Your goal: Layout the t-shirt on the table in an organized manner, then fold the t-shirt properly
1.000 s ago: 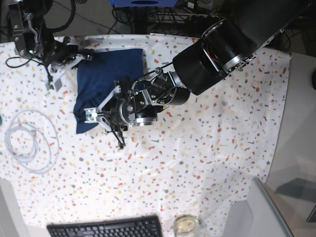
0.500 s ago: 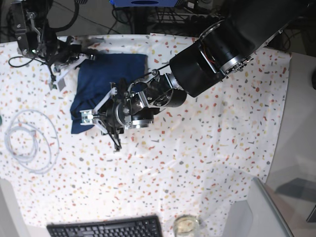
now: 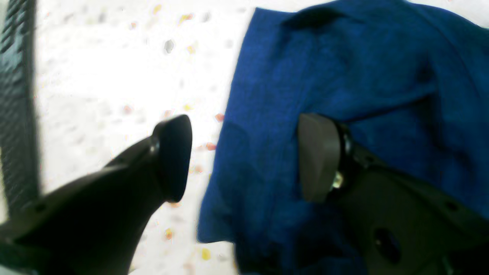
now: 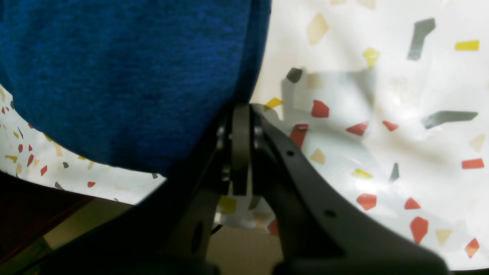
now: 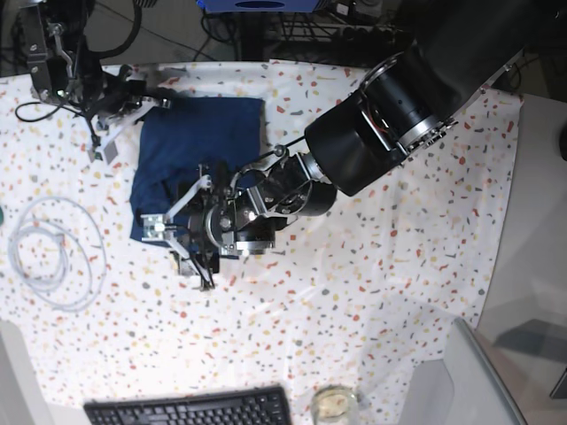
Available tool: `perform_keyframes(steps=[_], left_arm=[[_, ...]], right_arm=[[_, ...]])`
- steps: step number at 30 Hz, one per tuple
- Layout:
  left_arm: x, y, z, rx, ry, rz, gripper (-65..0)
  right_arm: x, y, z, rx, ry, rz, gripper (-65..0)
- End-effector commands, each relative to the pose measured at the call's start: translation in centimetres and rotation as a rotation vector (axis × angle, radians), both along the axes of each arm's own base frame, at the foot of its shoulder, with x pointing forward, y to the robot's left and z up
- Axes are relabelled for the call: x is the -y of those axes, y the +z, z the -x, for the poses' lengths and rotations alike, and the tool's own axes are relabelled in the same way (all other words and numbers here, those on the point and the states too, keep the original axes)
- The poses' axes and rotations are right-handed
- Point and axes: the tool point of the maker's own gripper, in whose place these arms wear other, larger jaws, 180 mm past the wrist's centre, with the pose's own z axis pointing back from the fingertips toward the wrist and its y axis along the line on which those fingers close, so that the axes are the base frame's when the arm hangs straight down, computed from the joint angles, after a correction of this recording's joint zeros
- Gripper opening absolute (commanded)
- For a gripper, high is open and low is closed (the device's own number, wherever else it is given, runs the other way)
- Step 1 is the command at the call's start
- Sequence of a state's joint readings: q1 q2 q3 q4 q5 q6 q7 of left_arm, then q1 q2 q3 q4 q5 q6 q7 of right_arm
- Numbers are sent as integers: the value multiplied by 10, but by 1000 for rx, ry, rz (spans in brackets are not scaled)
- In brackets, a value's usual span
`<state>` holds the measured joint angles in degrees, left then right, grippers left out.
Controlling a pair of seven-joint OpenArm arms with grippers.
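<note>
Your left gripper [image 3: 244,156] had its fingers [image 3: 174,156] spread wide with nothing between them: one pad sat over bare table [image 3: 114,76], the other over the t-shirt [image 3: 344,76], whose near edge ran down through the gap. A second earlier, in the base view, those fingers were pinching the near corner of the cloth, so you had just let it go. The corner dropped flat where you had dragged it, and the shirt lay as a neater, squarer block, so I judge this fold or smoothing pull done on your left side.

Your right gripper [image 4: 240,152] was clamped shut, pads pressed together on the t-shirt's [image 4: 114,68] far edge, cloth draped over and just beside the fingers, speckled table [image 4: 382,95] on the other side. That grip had not changed over the second.

Outward: the left arm reached in low from the base view's right, wrist bent so the left gripper [image 5: 182,243] sat just past the near edge of the t-shirt [image 5: 199,137]. The right gripper [image 5: 146,99] held the far corner, its arm tucked near the table [image 5: 399,266] edge. Right-side release was not yet done
</note>
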<state>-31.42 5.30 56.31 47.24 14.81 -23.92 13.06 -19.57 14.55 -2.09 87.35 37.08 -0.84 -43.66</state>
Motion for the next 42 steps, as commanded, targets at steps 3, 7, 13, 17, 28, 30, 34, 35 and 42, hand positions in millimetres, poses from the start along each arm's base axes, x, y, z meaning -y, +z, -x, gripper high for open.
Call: perform_keyframes(steps=[3,7,13,17,28,30,34,35,42], left_arm=[[15,18,-6,22,-28,39,-237],[15,22,-9,30,-29,40,-237],[24,41,-13,70,-48,78,-237],[14,57,-24,111,2,40,-237],[-78,122,-19,132,307,256,-393],[-105,123,-8,138,375,275,-607],[-163,115,27,134,506,259,-650],[-177,113,37,131,538,250,-650],[-251,56,126,-50,738,119,-650]], right_arm=[[2,3,-4,13,-1,-1,-638],[2,4,-9,21,-2,-1,-638],[2,5,-9,22,-2,-1,-638],[2,6,-11,28,-1,-1,-638],[42,47,-21,120,-114,101,-638],[65,54,-19,136,-176,132,-638],[110,76,-7,171,-273,205,-638],[119,88,-3,192,-288,227,-638],[144,106,57,131,-302,319,-638]])
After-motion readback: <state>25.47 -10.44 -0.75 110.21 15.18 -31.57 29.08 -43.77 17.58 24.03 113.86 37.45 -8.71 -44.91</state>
